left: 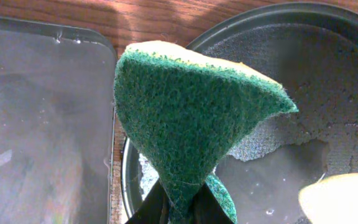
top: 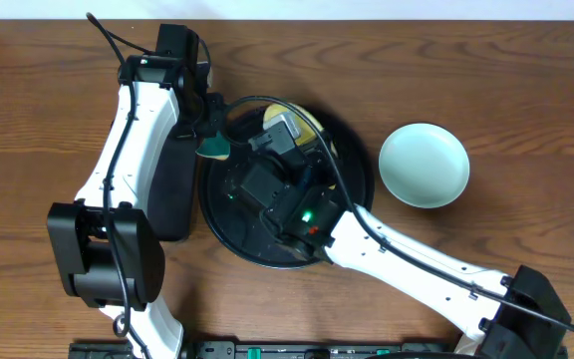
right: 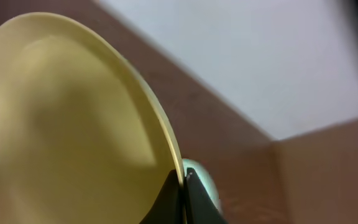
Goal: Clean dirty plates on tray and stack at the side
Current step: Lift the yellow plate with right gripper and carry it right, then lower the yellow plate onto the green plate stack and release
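Above the black tray (left: 328, 62), the right gripper (right: 182, 193) pinches the yellow plate (right: 67, 124), the left gripper (left: 179, 202) a green sponge (left: 191, 118).

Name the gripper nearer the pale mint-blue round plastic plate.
Right. Right gripper, holding the pale yellow plate, is over the round black tray beside the mint-blue plate; left gripper, holding a green sponge, is across the tray.

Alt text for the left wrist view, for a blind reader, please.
A green scouring sponge with yellow foam backing fills the centre, pinched at its lower end by the left end effector. Behind it: the large round black tray at right, a rectangular black tray at left.
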Action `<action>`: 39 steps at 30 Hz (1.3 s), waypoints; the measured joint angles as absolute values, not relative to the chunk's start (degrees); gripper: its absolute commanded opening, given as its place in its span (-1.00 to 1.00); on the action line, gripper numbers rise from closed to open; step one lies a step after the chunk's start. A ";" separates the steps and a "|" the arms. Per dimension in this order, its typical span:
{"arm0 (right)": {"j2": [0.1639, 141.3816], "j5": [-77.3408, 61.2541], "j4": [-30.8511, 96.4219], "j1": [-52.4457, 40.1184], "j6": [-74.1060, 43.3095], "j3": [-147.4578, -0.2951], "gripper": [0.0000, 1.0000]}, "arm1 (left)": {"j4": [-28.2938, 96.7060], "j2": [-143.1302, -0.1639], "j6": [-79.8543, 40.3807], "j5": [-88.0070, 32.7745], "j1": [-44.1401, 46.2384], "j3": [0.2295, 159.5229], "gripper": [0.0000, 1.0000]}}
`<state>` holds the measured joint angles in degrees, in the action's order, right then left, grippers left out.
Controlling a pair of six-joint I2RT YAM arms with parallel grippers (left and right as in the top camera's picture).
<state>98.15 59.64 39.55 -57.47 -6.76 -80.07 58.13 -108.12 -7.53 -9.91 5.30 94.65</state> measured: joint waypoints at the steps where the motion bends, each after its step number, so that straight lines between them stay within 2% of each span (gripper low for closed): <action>1: 98.15 56.14 40.07 -56.77 -6.90 -80.07 -0.98 | 58.15 -108.12 -7.53 -9.91 5.30 94.65 -0.84; 11: 98.15 17.80 42.19 -44.07 -8.71 -80.07 -0.98 | 58.13 -108.12 -7.53 -9.91 5.30 94.65 -0.85; 16: 98.13 0.91 43.09 -33.52 -8.99 -80.07 -0.98 | 58.13 -108.12 -7.53 -9.91 5.30 94.65 -0.85; 21: 98.02 -10.35 46.70 -20.67 -11.64 -80.07 -0.97 | 58.13 -108.12 -7.53 -9.91 5.30 94.65 -0.85; 25: 98.00 -13.34 50.22 -10.68 -13.06 -80.07 -0.97 | 58.13 -108.12 -7.53 -9.91 5.30 94.65 -0.85; 29: 97.97 -10.72 52.69 -3.03 -13.54 -79.94 -0.98 | 58.13 -108.12 -7.53 -9.91 5.30 94.65 -0.85; 39: 97.23 0.60 45.08 5.17 -14.04 -69.58 -0.98 | 58.11 -108.12 -7.53 -9.91 5.30 94.65 -0.85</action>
<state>97.23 0.60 45.08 5.17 -14.04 -69.58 58.11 -108.12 -7.53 -9.91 5.30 94.65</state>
